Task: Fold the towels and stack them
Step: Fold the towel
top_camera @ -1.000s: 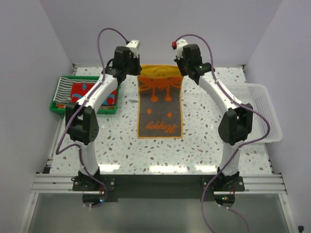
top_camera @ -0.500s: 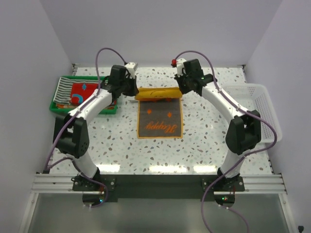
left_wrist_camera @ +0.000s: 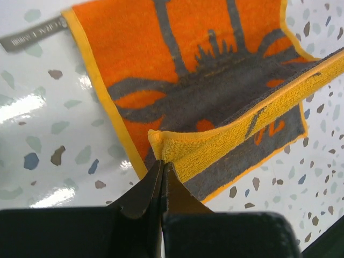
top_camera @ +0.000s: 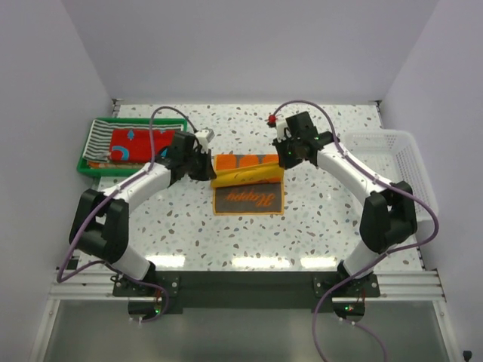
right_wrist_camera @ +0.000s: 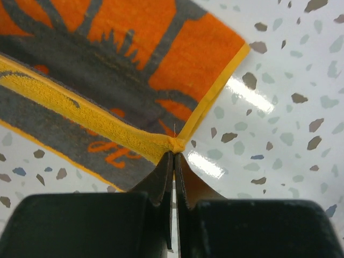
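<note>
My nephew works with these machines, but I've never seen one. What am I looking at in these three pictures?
Two robot arms, bolted to the near edge of a speckled table, are folding towels. The wide picture comes from a camera above and behind them. The two close-ups come from a small camera on each wrist, looking past its own dark fingers. The left gripper and the right gripper each pinch a corner of an orange towel, holding that edge raised while the rest lies flat on the table. In the close-ups both are shut on its yellow hem. At the left a green tray holds a striped towel and a red towel. At the right stands a white mesh basket.
</note>
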You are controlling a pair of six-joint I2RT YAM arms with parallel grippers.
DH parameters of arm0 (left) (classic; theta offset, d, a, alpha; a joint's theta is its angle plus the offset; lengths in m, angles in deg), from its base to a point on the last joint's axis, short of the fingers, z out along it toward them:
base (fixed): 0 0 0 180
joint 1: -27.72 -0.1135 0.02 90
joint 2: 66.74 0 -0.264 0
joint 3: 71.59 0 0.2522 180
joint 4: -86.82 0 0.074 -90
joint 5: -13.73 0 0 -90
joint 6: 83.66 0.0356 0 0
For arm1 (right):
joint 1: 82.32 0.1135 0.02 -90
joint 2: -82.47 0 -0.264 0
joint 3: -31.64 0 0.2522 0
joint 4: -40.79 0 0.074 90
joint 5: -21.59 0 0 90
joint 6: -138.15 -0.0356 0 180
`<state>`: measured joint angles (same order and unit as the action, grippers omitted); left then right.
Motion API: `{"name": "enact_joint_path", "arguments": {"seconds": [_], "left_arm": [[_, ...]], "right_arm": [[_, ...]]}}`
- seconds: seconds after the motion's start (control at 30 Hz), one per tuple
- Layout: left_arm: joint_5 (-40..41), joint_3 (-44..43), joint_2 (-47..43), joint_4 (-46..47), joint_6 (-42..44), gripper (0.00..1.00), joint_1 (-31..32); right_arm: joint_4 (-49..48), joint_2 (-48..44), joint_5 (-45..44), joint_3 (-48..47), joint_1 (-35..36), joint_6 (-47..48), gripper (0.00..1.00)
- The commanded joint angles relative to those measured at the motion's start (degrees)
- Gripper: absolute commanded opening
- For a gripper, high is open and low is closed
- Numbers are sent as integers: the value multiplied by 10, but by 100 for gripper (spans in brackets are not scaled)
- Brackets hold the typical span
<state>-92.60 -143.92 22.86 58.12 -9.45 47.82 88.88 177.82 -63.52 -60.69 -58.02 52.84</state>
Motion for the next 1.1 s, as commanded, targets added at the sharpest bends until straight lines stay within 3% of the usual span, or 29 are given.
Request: {"name": "enact_joint_path", "arguments": {"seconds": [0.0,0.2,0.53,1.07], "left_arm": [[16,28,-24,15,-11,0,9],[25,48,-14,25,-25,0,17],[53,1,-41,-4,-16,0,17],[17,99,-14,44,-37,3,37]], "right_arm": [[13,-25,-21,21,-7,-5,0],[13,-18,-16,32,-3,-5,0],[31,-30,-21,-26,-2,5,0],[-17,-19,-1,117,2,-14,0]]}}
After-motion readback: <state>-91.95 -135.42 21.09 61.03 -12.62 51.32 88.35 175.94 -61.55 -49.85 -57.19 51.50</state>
